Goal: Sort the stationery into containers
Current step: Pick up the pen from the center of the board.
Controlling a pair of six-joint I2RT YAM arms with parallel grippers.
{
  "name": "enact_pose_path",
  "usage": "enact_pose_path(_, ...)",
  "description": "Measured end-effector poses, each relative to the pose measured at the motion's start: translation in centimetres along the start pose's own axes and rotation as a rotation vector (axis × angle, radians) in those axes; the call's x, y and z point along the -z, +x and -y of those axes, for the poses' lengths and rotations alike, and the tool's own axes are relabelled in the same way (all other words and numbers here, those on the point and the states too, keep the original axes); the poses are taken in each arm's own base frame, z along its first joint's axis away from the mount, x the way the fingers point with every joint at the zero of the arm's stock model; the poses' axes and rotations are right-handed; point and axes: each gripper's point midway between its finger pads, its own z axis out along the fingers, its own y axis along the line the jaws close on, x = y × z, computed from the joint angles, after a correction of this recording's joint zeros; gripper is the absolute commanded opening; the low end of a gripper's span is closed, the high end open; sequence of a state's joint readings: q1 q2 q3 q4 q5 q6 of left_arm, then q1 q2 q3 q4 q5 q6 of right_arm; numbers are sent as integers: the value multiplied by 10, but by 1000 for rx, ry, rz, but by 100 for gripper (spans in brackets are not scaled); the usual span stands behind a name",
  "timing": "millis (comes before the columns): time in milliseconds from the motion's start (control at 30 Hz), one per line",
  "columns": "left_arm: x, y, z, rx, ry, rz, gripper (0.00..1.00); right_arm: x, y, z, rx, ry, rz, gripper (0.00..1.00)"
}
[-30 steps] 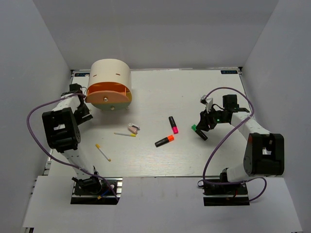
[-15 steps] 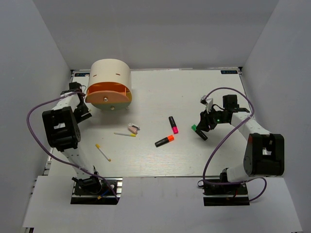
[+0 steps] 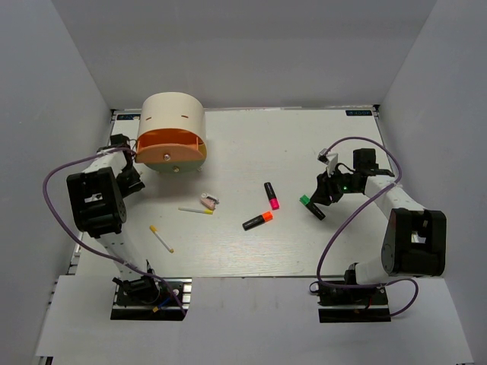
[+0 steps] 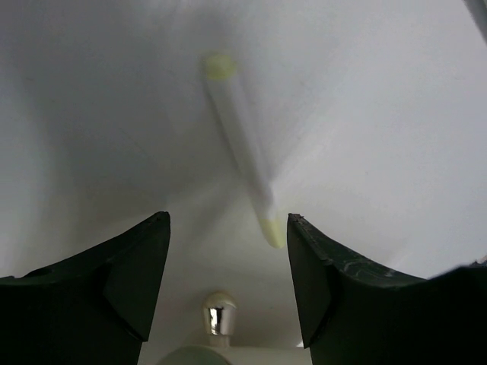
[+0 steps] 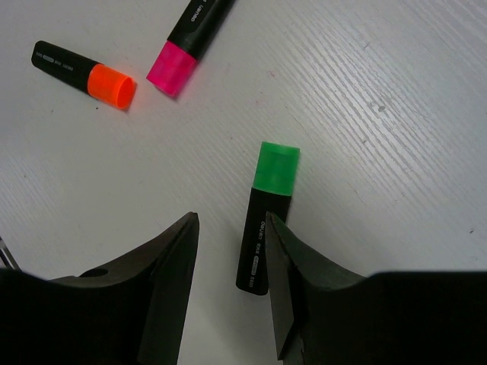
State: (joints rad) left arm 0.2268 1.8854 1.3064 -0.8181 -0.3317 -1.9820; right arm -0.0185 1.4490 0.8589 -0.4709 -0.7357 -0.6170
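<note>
The organiser (image 3: pixel 173 122) stood far left on the bench (image 3: pixel 342 251). The left hand (image 4: pixel 224 220) hung by the organiser's left side, released, with nothing between its fingers. The right hand (image 5: pixel 232 220) hovered at the right over the green marker (image 5: pixel 265 217), fingers spread either side of its black body, not clenched. The pink marker (image 3: pixel 271 195) and orange marker (image 3: pixel 258 220) lay mid-bench. Left of them, one stick (image 3: pixel 195 211) lay just beside the clip (image 3: pixel 209 201). The other stick (image 3: pixel 161 239) lay nearer the arms.
</note>
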Motion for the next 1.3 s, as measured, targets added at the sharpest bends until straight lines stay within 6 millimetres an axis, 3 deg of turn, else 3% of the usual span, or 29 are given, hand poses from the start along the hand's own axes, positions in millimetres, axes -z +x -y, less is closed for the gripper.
enact_pose_path(167, -5, -9, -25, -8, -26, 12, 72, 0, 0, 0, -1, 0, -1, 46)
enact_pose_path(1300, -7, 2, -8, 29, 57, -41, 75, 0, 10, 2, -16, 0, -33, 46)
